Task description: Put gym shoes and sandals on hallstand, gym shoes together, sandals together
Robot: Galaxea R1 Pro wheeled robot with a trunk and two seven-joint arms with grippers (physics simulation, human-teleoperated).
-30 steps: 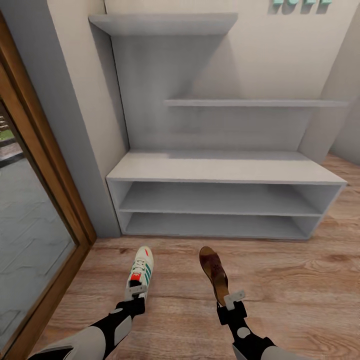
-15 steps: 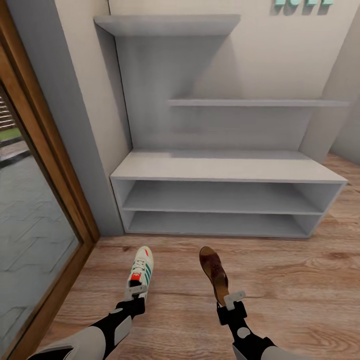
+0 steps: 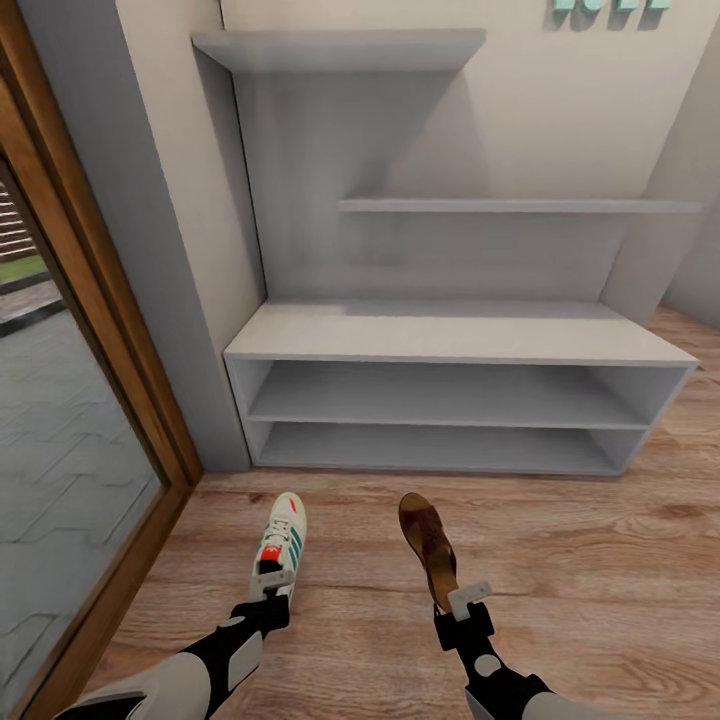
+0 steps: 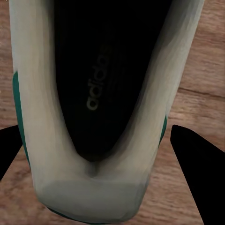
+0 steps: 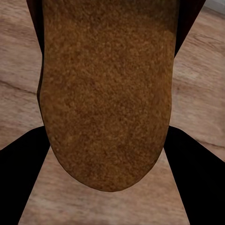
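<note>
My left gripper (image 3: 272, 583) is shut on the heel of a white gym shoe (image 3: 282, 540) with teal stripes, held toe forward above the corridor floor (image 3: 600, 570). In the left wrist view the shoe's dark insole (image 4: 93, 93) sits between the black fingers (image 4: 197, 159). My right gripper (image 3: 466, 596) is shut on the heel end of a brown sandal (image 3: 428, 545), also pointing forward. The sandal's sole (image 5: 105, 93) shows between the right fingers (image 5: 23, 164). The hallstand (image 3: 450, 335) stands ahead against the wall, its bench top and two open compartments bare.
A glass door in a wooden frame (image 3: 100, 330) runs along the left. A grey wall pillar (image 3: 150, 200) meets the hallstand's left end. Two floating shelves (image 3: 500, 205) hang above the bench. Teal letters (image 3: 605, 8) are on the wall.
The whole view has shifted a little, so the hallstand sits slightly further right in the picture: the camera moved. Both arms and the held shoes keep their pose.
</note>
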